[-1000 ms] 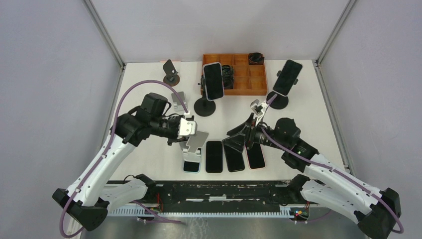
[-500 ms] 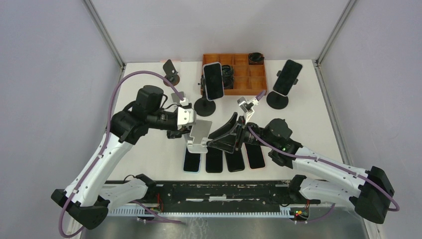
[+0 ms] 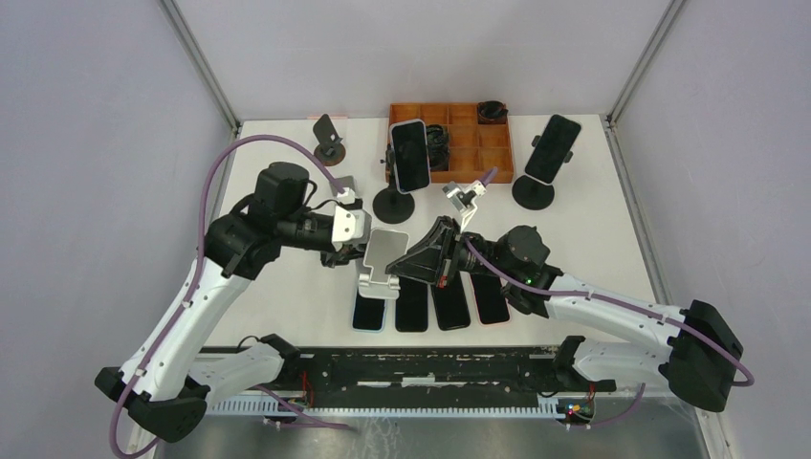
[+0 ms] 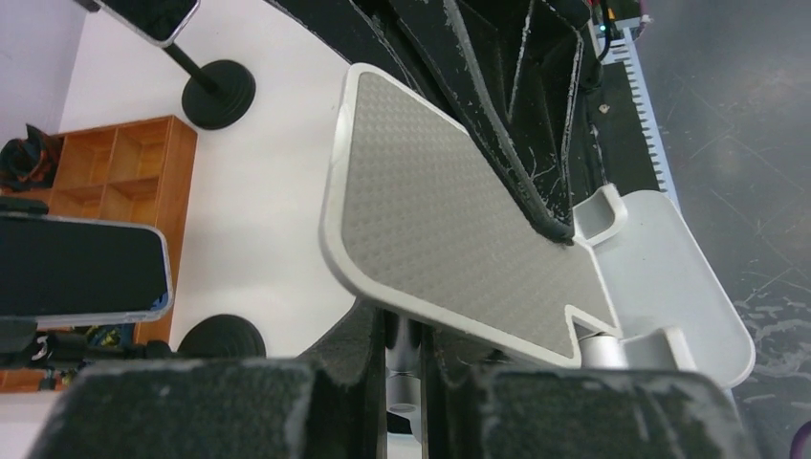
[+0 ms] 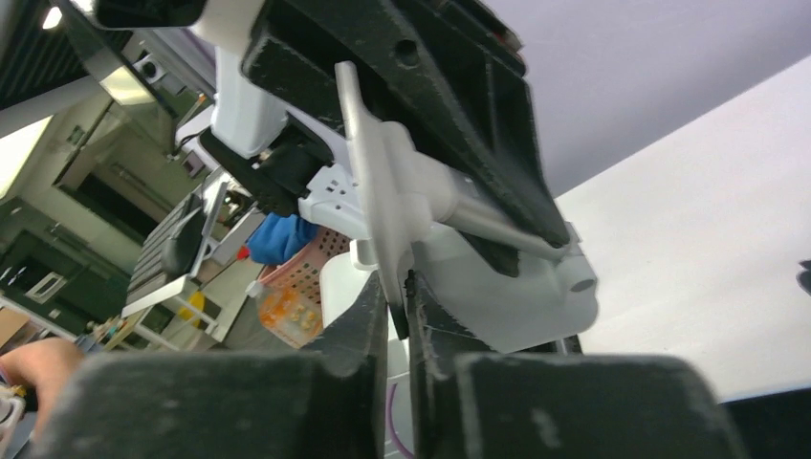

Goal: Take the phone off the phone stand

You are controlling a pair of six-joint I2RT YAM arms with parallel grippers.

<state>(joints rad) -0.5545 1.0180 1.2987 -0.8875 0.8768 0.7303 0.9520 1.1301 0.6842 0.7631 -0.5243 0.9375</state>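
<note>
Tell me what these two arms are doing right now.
Both arms are on the silver phone stand, which carries no phone. The left gripper clamps its post, while the right gripper pinches the edge of its plate. A row of four phones lies flat at the near edge of the table. The two more phones at the back sit on black stands near the orange tray.

Robot lab: white table (image 3: 593,220) inside grey-walled, aluminium-framed enclosure (image 3: 202,67).
</note>
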